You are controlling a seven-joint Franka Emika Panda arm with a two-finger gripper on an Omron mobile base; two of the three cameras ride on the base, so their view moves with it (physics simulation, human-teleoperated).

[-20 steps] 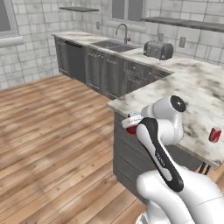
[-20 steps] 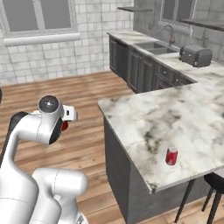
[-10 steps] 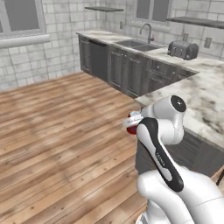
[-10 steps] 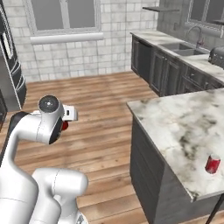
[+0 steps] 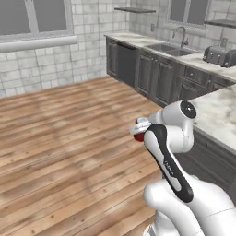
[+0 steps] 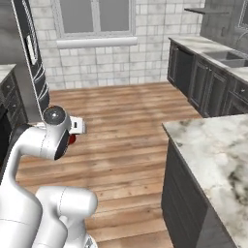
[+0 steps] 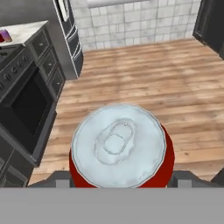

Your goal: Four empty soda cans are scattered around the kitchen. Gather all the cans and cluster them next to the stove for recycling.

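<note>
Fingers (image 7: pixel 118 183) are closed on a red soda can (image 7: pixel 119 148), its silver top facing my hand camera, held out over the wood plank floor (image 7: pixel 175 83). From the left base camera I see the can (image 5: pixel 139 130) just ahead of the wrist. The stove (image 7: pixel 22 100) stands left, a second can (image 7: pixel 5 36) on the counter (image 7: pixel 24 28) beyond it.

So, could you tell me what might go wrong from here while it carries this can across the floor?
1. The red soda can sits between the pincer fingers with bare wood floor below; a slip during driving would likely drop it.
2. The stove lies off to one side, so the final swing could clip its front.
3. Another can stands on the counter beyond the stove; a careless placement might topple it.
</note>
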